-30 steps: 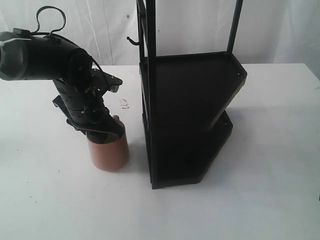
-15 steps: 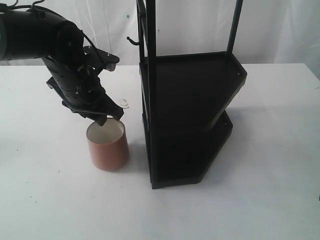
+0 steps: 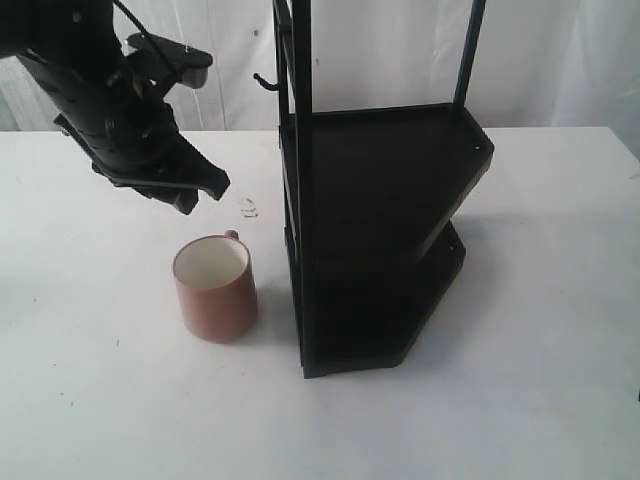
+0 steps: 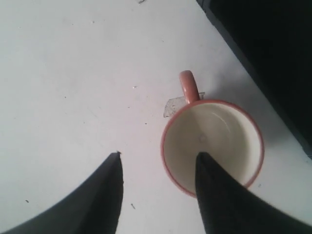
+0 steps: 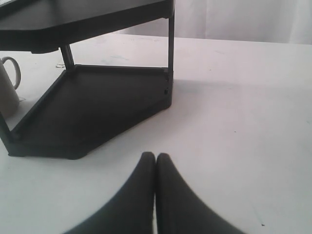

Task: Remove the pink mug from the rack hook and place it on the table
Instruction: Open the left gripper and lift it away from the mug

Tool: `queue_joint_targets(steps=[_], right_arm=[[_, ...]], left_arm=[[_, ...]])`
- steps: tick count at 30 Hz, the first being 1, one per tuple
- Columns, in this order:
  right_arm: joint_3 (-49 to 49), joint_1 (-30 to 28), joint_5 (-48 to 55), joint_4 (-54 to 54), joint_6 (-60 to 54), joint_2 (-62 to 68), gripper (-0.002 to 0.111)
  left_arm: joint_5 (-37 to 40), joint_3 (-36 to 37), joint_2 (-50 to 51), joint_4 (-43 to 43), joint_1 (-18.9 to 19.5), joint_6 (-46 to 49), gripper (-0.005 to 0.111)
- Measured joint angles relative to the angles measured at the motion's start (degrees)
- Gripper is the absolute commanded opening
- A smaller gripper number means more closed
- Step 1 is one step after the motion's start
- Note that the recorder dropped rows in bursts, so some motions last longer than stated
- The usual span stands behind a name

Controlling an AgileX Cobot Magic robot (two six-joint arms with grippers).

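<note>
The pink mug (image 3: 214, 288) stands upright on the white table (image 3: 120, 400), just left of the black rack (image 3: 375, 230), its cream inside showing and its small handle turned to the far side. From above, the pink mug (image 4: 213, 141) sits free on the table (image 4: 73, 73). My left gripper (image 3: 205, 190) hangs above and behind the mug, open and holding nothing; in the left wrist view the left gripper (image 4: 158, 155) has its jaws about half open. The bare rack hook (image 3: 264, 82) juts from the rack's upright. My right gripper (image 5: 156, 156) is shut on nothing, low over the table.
The rack (image 5: 92, 92) has two angular trays and slim posts. A small pale scrap (image 3: 249, 207) lies on the table behind the mug. In the right wrist view a mug's side and handle (image 5: 9, 83) show past the rack's lower tray.
My left gripper has let go of the mug, opened and risen up and back to the left. The mug stays standing on the table.
</note>
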Motion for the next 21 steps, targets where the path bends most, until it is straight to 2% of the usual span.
queue_joint_targets(steps=[4,8,16,21], right_arm=[[0.0,0.0,0.0,0.0,0.0,0.0,0.0],[0.0,0.0,0.0,0.0,0.0,0.0,0.0],[0.0,0.0,0.0,0.0,0.0,0.0,0.0],[0.0,0.0,0.0,0.0,0.0,0.0,0.0]], left_arm=[[1.28,0.0,-2.98,-2.08,0.0,2.43,0.048],[1.8,0.27,-6.09,-2.71,0.0,3.09,0.039],[1.39,6.27,-14.48,-2.93,0.0,3.3,0.0],[-1.39,13.36,-21.06,-2.93,0.0,2.58,0.0]])
